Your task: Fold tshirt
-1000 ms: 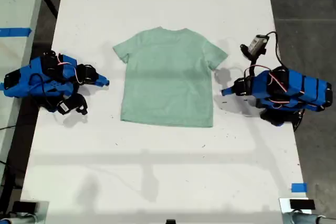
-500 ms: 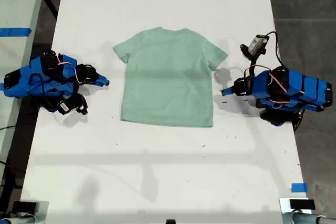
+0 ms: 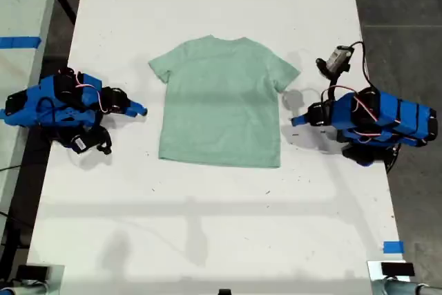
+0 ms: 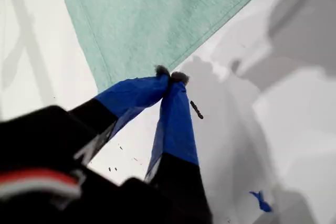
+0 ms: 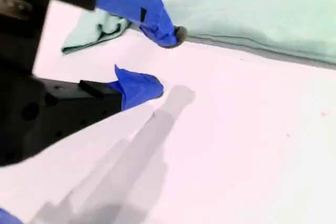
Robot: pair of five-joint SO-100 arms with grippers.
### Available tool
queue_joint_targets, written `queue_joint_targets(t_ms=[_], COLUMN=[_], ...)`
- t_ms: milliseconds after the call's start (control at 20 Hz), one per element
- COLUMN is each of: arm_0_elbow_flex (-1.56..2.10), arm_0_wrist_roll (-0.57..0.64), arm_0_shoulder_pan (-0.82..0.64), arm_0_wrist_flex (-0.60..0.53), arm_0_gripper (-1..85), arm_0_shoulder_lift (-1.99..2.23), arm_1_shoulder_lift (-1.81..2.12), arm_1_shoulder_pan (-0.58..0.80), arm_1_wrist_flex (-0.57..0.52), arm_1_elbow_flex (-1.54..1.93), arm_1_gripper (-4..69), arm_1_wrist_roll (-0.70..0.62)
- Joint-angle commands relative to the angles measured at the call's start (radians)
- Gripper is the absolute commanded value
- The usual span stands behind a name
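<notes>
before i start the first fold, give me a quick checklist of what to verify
1. The tshirt lies flat and spread out on the table: ok.
2. Jaws of my first gripper open for a grasp: not ok, shut and empty at the shirt's edge near a corner.
3. Jaws of my second gripper open: ok, empty, close to the shirt's edge.
4. Cloth held by either gripper: not ok, none.
5. Which arm in the exterior view is which: cannot tell.
</notes>
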Motion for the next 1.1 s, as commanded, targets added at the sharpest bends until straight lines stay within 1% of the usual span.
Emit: queue_joint_targets(t_ms=[0,50,100,150,200,250,300,350,400,450,500,550,600,650,700,750,800,900,950,1050], arm_0_elbow_flex=[-0.005,-0.005,-0.008,-0.008,-0.008,-0.009,-0.009,-0.009,-0.009,-0.009,-0.015,-0.025,-0.025,-0.029,-0.029,-0.043,-0.069,-0.147,-0.206,-0.403], arm_0_wrist_roll=[-0.018,-0.018,-0.018,-0.011,0.041,0.052,0.037,0.037,0.037,0.037,0.037,0.014,0.009,0.002,-0.041,-0.052,-0.074,-0.067,-0.060,-0.017], arm_0_shoulder_pan=[0.071,0.098,0.156,0.210,0.232,0.195,0.173,0.170,0.178,0.156,0.135,0.109,0.097,0.091,0.064,0.037,-0.005,-0.064,-0.083,-0.133], arm_0_wrist_flex=[0.063,-0.005,-0.092,-0.166,-0.236,-0.256,-0.262,-0.304,-0.331,-0.344,-0.327,-0.296,-0.324,-0.339,-0.327,-0.293,-0.235,-0.183,-0.179,-0.153], arm_0_gripper=[19.2,20.7,20.9,21.2,13.4,0.3,0.1,0.1,0.1,0.1,1.4,2.2,0.1,0.1,0.1,0.1,0.1,0.1,0.1,0.1], arm_0_shoulder_lift=[-0.003,-0.003,-0.003,-0.003,-0.002,-0.002,-0.002,-0.002,-0.002,-0.002,-0.002,-0.002,-0.002,-0.002,-0.002,-0.002,-0.005,-0.069,-0.150,-0.426], arm_1_shoulder_lift=[0.006,0.006,0.006,0.006,0.006,0.006,0.006,0.006,0.006,0.008,0.008,0.008,0.008,0.008,0.009,0.009,0.008,-0.023,-0.100,-0.391], arm_1_shoulder_pan=[0.009,0.009,0.005,-0.017,-0.054,-0.044,0.018,0.075,0.084,0.051,0.026,0.029,0.061,0.077,0.077,0.051,0.018,0.031,0.043,0.083], arm_1_wrist_flex=[-0.017,-0.017,-0.017,-0.017,-0.017,-0.017,-0.017,-0.017,-0.017,-0.020,-0.018,-0.020,-0.008,0.017,0.023,0.003,-0.008,-0.009,-0.003,0.005], arm_1_elbow_flex=[-0.011,-0.011,-0.011,-0.011,-0.011,-0.011,-0.011,-0.011,-0.011,-0.015,-0.015,-0.023,-0.031,-0.035,-0.054,-0.084,-0.124,-0.202,-0.264,-0.448], arm_1_gripper=[0.2,0.2,0.3,0.5,0.7,0.7,0.8,1.8,4.2,6.6,8.2,8.4,8.5,8.8,8.0,5.5,5.2,4.4,4.1,5.7], arm_1_wrist_roll=[-0.014,0.002,0.120,0.324,0.526,0.565,0.588,0.755,0.963,1.005,0.992,0.904,0.827,0.830,0.759,0.666,0.655,0.601,0.571,0.491])
